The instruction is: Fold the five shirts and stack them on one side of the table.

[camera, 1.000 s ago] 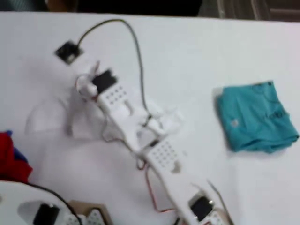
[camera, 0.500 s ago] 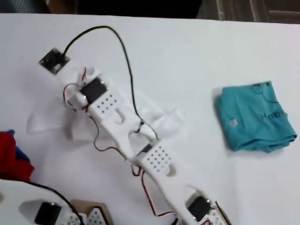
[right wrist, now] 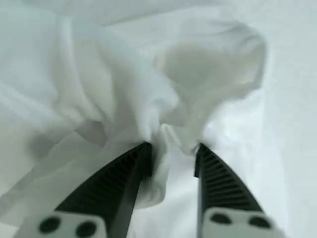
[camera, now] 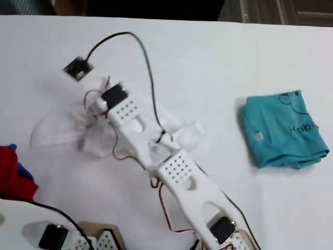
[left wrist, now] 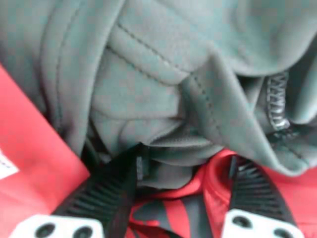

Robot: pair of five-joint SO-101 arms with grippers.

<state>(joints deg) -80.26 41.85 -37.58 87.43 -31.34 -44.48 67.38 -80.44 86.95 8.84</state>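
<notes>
My right claw [right wrist: 171, 148] has slid a little toward the folded teal shirt [camera: 283, 130] since half a second ago, clenched on a pinch of the white shirt [camera: 54, 130]. That shirt sprawls crumpled to either side of the claw, its long axis across the table [camera: 208, 57]. My left claw [left wrist: 183, 161] gapes over grey cloth [left wrist: 148, 74] and red cloth [left wrist: 29, 148].

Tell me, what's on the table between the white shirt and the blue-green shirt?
Nothing. In the high view, just bare table lies between the white shirt and the folded teal shirt.
</notes>
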